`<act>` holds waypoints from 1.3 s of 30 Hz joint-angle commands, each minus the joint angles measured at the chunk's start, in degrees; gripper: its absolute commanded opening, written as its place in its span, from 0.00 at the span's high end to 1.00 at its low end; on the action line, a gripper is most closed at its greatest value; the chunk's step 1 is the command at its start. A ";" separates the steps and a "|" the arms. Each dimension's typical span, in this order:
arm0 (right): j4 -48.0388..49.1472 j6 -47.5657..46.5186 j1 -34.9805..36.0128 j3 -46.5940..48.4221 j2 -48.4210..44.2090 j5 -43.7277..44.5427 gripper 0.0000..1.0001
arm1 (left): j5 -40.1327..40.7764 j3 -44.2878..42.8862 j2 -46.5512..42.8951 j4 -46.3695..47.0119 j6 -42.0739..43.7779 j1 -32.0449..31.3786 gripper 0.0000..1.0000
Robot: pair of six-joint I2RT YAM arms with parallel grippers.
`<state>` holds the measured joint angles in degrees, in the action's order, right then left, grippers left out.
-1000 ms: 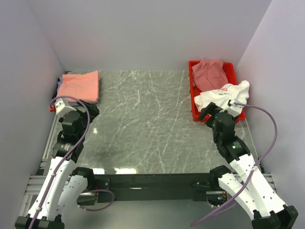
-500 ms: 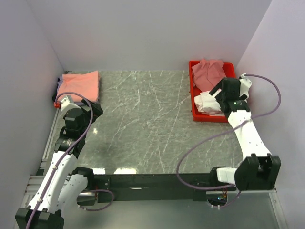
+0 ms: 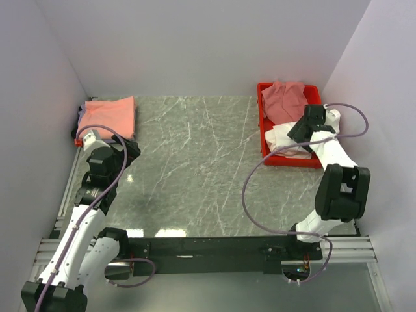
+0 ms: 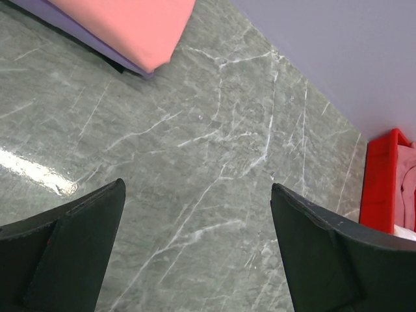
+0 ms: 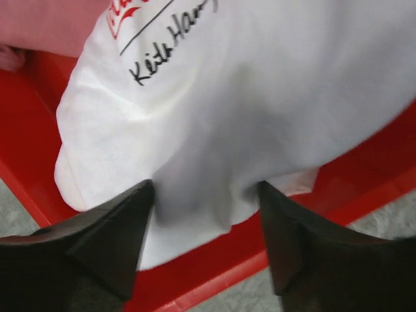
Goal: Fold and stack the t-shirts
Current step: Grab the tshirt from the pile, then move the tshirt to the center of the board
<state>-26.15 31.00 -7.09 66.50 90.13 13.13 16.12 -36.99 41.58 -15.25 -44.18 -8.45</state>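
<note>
The white t-shirt [image 3: 283, 139] with red print and black script lies crumpled in the red tray; it fills the right wrist view [image 5: 260, 84]. My right gripper [image 3: 299, 132] is down on it, jaws open, with a fold of the white cloth bulging between the fingertips [image 5: 205, 201]. A dusty-pink t-shirt [image 3: 284, 99] lies at the tray's far end. A folded salmon-orange t-shirt [image 3: 110, 116] lies on a lavender one [image 4: 97, 47] at the far left. My left gripper [image 3: 120, 151] is open and empty above bare marble [image 4: 197, 188].
The red plastic tray [image 3: 261, 123] stands at the back right against the wall; its rim shows in the left wrist view [image 4: 379, 188]. The grey marble table [image 3: 195, 162] is walled on three sides. Cables loop off both arms.
My right arm has swung up from in front of the tray and reached over it, and the gripper has come down onto the white t-shirt. The left arm has barely moved.
</note>
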 commanded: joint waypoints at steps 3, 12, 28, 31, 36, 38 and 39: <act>4.79 -2.44 -0.47 5.13 3.56 -8.37 0.78 | -1.00 -2.56 0.87 1.18 1.03 -0.17 0.01; 4.10 -3.84 -0.47 4.34 -8.46 -5.57 1.00 | -2.14 -1.68 -0.18 2.50 0.15 -0.17 0.00; -4.52 -9.55 12.35 21.11 -27.02 -2.59 1.00 | -3.73 0.17 -6.25 2.50 -1.52 -0.17 0.01; -5.22 -10.87 17.36 25.95 -26.67 -3.36 1.00 | -3.46 0.25 -6.95 1.89 -2.13 -0.17 0.01; -6.80 -13.24 25.01 34.90 -24.65 -3.81 1.00 | -1.80 -0.27 -7.48 -0.31 -3.71 -0.17 0.00; -7.16 -14.30 28.35 37.55 -23.34 -4.51 1.00 | -1.70 -0.54 -7.57 -0.66 -4.07 -0.17 0.01; -8.12 -14.57 29.23 40.70 -22.72 -6.34 1.00 | -1.71 -0.62 -7.66 -1.01 -4.42 -0.17 0.01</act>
<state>-35.62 19.29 19.05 100.05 66.37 8.84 13.63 -36.80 34.61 -15.73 -47.05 -8.47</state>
